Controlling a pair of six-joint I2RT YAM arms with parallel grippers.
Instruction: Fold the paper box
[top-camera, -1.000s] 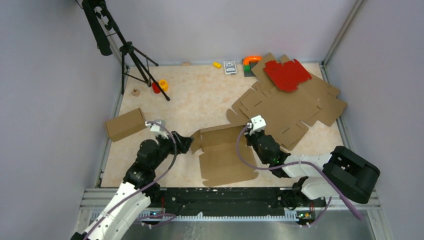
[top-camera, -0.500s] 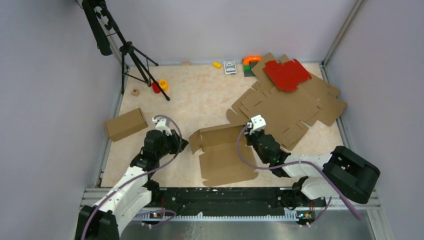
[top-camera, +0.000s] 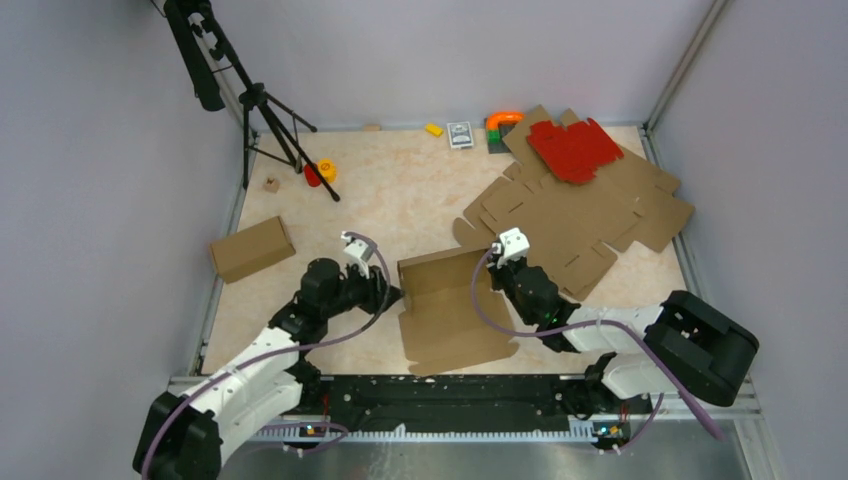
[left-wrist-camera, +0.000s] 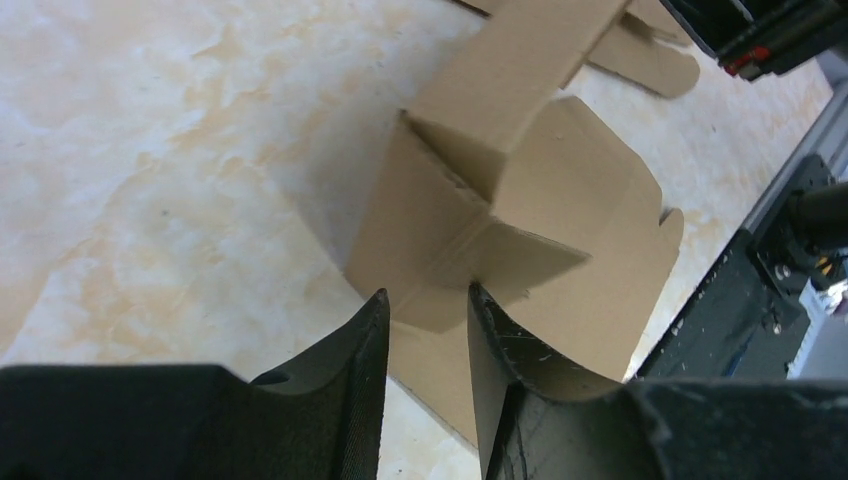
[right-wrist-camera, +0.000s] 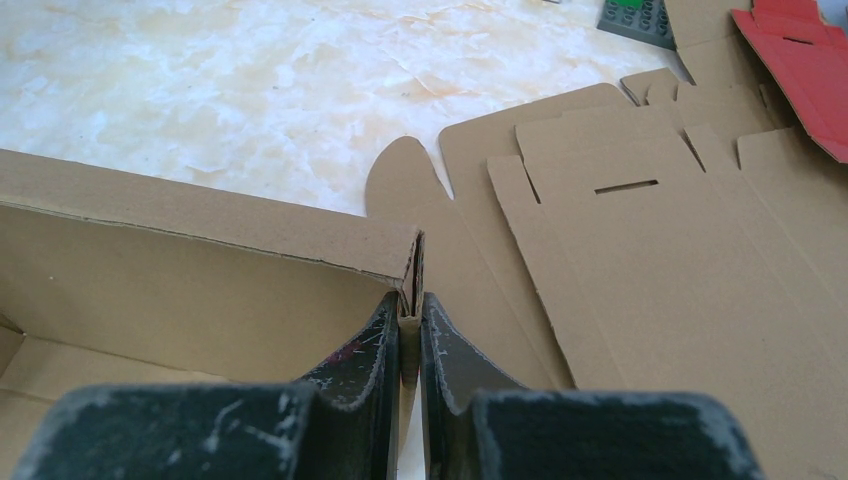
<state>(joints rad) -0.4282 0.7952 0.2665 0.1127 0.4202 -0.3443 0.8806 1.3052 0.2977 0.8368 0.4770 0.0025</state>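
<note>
Paper box (top-camera: 450, 312) is lying on the marbled beige table (top-camera: 400, 190), near-centre, between the two arms: plain brown corrugated cardboard, half formed, far wall and left end standing up, base panel lying flat with a rounded tab at the near edge

Left arm (top-camera: 300, 318) is reaching in from the left at the box's left end. Left jaws are standing narrowly apart, black fingers (left-wrist-camera: 350, 345) framing the lower corner of a bent side flap of the paper box (left-wrist-camera: 520, 190); not clamping it as far as the wrist view shows

Right arm (top-camera: 560, 315) is coming in from the right. Right jaws are squeezing the top edge of the box wall (right-wrist-camera: 200, 270) at its right corner, scuffed black fingertips (right-wrist-camera: 375, 340) pressing doubled cardboard, almost no gap

Stack of flat brown die-cut sheets (top-camera: 590, 215) with slots and flaps is lying far right, touching nothing of the box, with a red die-cut sheet (top-camera: 573, 148) on top. A finished small brown box (top-camera: 250, 248) is sitting at the left edge; a black tripod (top-camera: 262, 110) is standing far left
</note>
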